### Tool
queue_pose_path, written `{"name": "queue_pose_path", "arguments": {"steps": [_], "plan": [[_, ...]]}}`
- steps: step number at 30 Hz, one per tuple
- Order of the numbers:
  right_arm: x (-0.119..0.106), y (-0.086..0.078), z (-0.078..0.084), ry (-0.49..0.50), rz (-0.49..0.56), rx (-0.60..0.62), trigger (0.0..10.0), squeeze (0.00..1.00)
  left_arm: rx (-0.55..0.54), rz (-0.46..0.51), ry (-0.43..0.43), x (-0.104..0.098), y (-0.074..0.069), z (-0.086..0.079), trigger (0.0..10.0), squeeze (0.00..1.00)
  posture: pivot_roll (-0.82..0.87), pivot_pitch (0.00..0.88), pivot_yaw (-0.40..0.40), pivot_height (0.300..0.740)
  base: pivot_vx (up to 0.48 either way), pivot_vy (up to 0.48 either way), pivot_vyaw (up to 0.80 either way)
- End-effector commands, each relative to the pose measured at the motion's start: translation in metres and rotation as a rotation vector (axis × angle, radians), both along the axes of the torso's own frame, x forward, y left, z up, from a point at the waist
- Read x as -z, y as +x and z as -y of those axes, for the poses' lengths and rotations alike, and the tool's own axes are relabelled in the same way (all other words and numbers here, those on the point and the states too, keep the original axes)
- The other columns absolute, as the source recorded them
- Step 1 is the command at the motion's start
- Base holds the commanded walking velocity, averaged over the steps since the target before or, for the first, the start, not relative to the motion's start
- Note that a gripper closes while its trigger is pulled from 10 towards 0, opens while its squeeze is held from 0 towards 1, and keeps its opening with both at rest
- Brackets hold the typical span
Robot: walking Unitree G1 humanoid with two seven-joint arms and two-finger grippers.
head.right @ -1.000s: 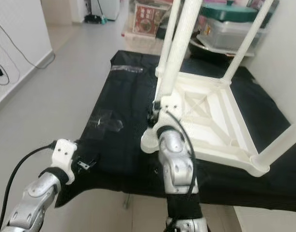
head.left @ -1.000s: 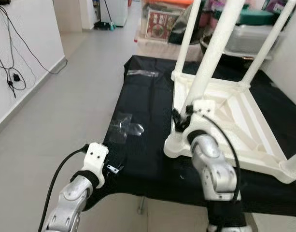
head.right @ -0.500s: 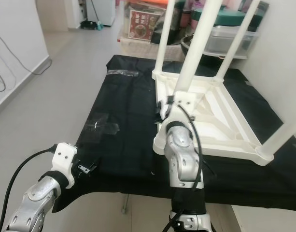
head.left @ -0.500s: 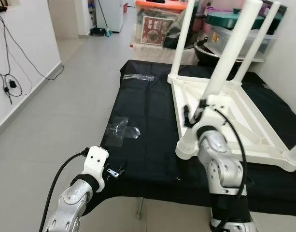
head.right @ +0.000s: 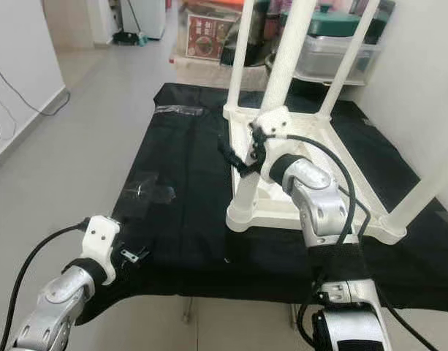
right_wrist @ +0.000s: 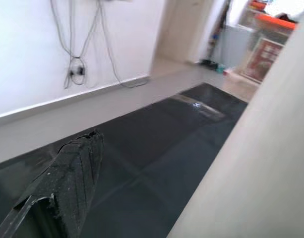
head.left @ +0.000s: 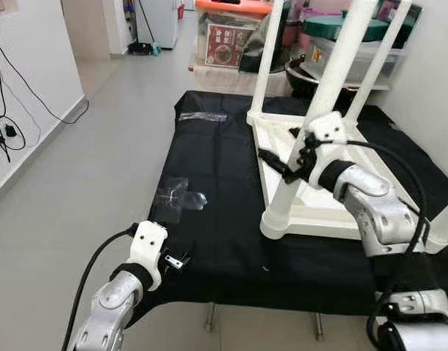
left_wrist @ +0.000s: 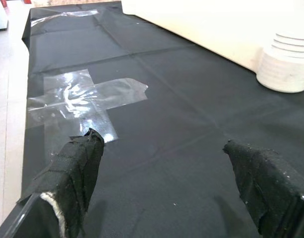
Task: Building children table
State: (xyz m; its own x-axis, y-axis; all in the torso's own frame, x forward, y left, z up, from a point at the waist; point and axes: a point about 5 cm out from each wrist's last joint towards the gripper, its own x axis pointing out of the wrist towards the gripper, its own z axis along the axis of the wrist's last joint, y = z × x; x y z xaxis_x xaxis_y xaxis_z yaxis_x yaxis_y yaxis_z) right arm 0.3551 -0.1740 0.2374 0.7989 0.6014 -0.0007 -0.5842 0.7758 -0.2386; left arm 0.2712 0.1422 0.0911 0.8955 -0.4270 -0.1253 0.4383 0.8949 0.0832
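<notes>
A white children's table (head.left: 333, 186) lies upside down on a black cloth (head.left: 224, 168), its legs pointing up. My right gripper (head.left: 277, 150) is at the near-left leg (head.left: 322, 110), a little above its base, fingers pointing left. In the right wrist view one black finger (right_wrist: 72, 173) stands far out from the leg (right_wrist: 261, 148), which hides the other, so the gripper reads as open. My left gripper (head.left: 176, 259) hovers open over the cloth's near-left edge with nothing between its fingers (left_wrist: 77, 163). The leg's base (left_wrist: 285, 69) is off to its far right.
Pieces of clear tape are stuck on the cloth left of the table. Storage boxes (head.left: 227, 40) and lidded tubs (head.left: 355, 36) stand behind it. Grey floor (head.left: 77, 168) runs along the left, with cables (head.left: 4, 110) on the wall.
The view has shifted as I moved. My right arm has turned to come in from the right and risen along the leg. The left gripper has hardly moved.
</notes>
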Motion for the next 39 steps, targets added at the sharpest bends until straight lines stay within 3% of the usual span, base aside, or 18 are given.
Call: {"name": "queue_pose_path", "arguments": {"steps": [1,2,3,4,5,10,11,13,15,16,17,19,21,22,23,24,30,39], "plan": [[0.004,0.002,-0.009,-0.047,-0.014,-0.117,9.8,0.00,0.009,-0.024,-0.001,0.005,-0.001,0.003,10.0,0.00,0.04,0.000,-0.116,0.740,0.000,0.000,0.00],[0.006,0.003,-0.013,-0.060,-0.030,-0.185,4.8,0.00,0.009,-0.023,-0.001,0.004,-0.001,0.003,10.0,0.00,0.04,0.000,-0.116,0.740,0.000,0.000,0.00],[0.006,0.006,-0.019,-0.046,-0.048,-0.254,2.7,0.00,0.008,-0.022,-0.002,0.004,0.000,0.002,10.0,0.00,0.04,0.000,-0.121,0.740,0.000,0.000,0.00],[0.006,0.006,-0.019,-0.046,-0.048,-0.254,2.7,0.00,0.008,-0.022,-0.002,0.004,0.000,0.002,10.0,0.00,0.04,0.000,-0.121,0.740,0.000,0.000,0.00],[0.008,0.010,-0.026,-0.026,-0.066,-0.287,0.0,0.00,0.007,-0.020,-0.001,0.004,0.000,0.002,10.0,0.00,0.05,0.000,-0.130,0.740,0.000,0.000,0.00],[0.012,0.023,-0.040,0.033,-0.107,-0.269,0.0,0.00,0.000,-0.016,-0.003,0.003,0.001,0.002,10.0,0.00,0.06,0.000,-0.141,0.740,0.000,0.000,0.00],[0.015,0.029,-0.041,0.013,-0.110,-0.184,0.0,0.00,-0.002,-0.014,-0.003,0.003,0.001,0.002,10.0,0.00,0.07,0.000,-0.147,0.740,0.000,0.000,0.00],[0.031,0.046,-0.020,0.029,-0.187,0.261,0.0,0.00,-0.007,-0.018,-0.002,0.005,-0.001,0.000,10.0,0.00,0.07,0.000,-0.147,0.740,0.000,0.000,0.00],[0.031,0.046,-0.020,0.029,-0.187,0.261,0.0,0.00,-0.007,-0.018,-0.002,0.005,-0.001,0.000,10.0,0.00,0.07,0.000,-0.147,0.740,0.000,0.000,0.00],[0.037,0.048,-0.010,0.048,-0.214,0.424,0.0,0.00,-0.009,-0.020,-0.002,0.006,-0.002,-0.001,10.0,0.00,0.06,0.000,-0.154,0.740,0.000,0.000,0.00],[0.037,0.048,-0.010,0.048,-0.214,0.424,0.0,0.00,-0.009,-0.020,-0.002,0.006,-0.002,-0.001,10.0,0.00,0.06,0.000,-0.154,0.740,0.000,0.000,0.00],[0.069,0.026,0.010,0.215,-0.303,0.848,0.0,0.00,-0.019,-0.024,-0.004,0.008,-0.004,0.000,10.0,0.00,0.07,0.000,-0.157,0.740,0.000,0.000,0.00],[0.090,-0.007,0.007,0.270,-0.340,1.023,0.0,0.00,-0.026,-0.026,-0.017,0.007,-0.004,0.001,10.0,0.00,0.06,0.000,-0.150,0.740,0.000,0.000,0.00],[0.092,-0.018,-0.005,0.274,-0.347,1.001,7.0,0.00,-0.018,-0.028,-0.019,0.007,-0.005,0.002,10.0,0.00,0.05,0.000,-0.140,0.740,0.000,0.000,0.00],[0.092,-0.023,-0.012,0.277,-0.354,0.979,7.0,0.00,-0.012,-0.030,-0.019,0.007,-0.005,0.003,10.0,0.00,0.04,0.000,-0.136,0.740,0.000,0.000,0.00],[0.087,-0.027,-0.021,0.282,-0.337,0.933,10.0,0.00,-0.005,-0.033,-0.018,0.008,-0.006,0.004,10.0,0.00,0.03,0.000,-0.128,0.740,0.000,0.000,0.00],[0.067,-0.025,-0.052,0.294,-0.241,0.670,10.0,0.00,0.001,-0.034,-0.014,0.008,-0.002,0.003,10.0,0.00,0.01,0.000,-0.116,0.740,0.000,0.000,0.00],[0.047,-0.019,-0.055,0.251,-0.248,0.333,10.0,0.00,0.005,-0.028,-0.020,0.006,0.001,0.004,10.0,0.00,0.01,0.000,-0.112,0.740,0.000,0.000,0.00]]}}
